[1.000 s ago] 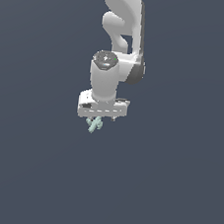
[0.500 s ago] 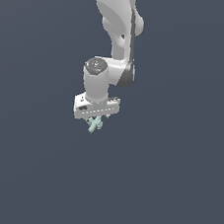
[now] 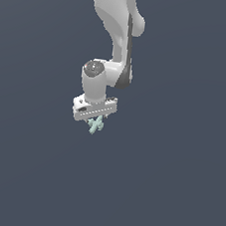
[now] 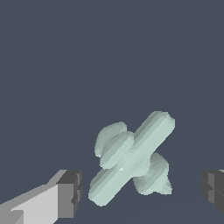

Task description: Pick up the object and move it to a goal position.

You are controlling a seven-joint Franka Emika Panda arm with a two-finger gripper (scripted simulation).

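Note:
The object (image 3: 96, 125) is a tiny pale mint-green pronged piece, right under the white gripper (image 3: 96, 120) in the exterior view. In the wrist view the object (image 4: 131, 159) is a cross-shaped piece with rounded prongs, lying between the two dark fingertips (image 4: 72, 192). The gripper (image 4: 142, 191) is open. A gap shows between each finger pad and the object, and neither pad touches it. The gripper points straight down over the object.
The white arm (image 3: 117, 30) rises above the gripper to the top edge of the exterior view. All around is a plain dark grey-blue surface (image 3: 175, 193) with no other objects or edges in view.
The arm's upper links have swung toward the exterior view's left and the gripper has shifted slightly that way. The object has stayed in about the same place under the gripper.

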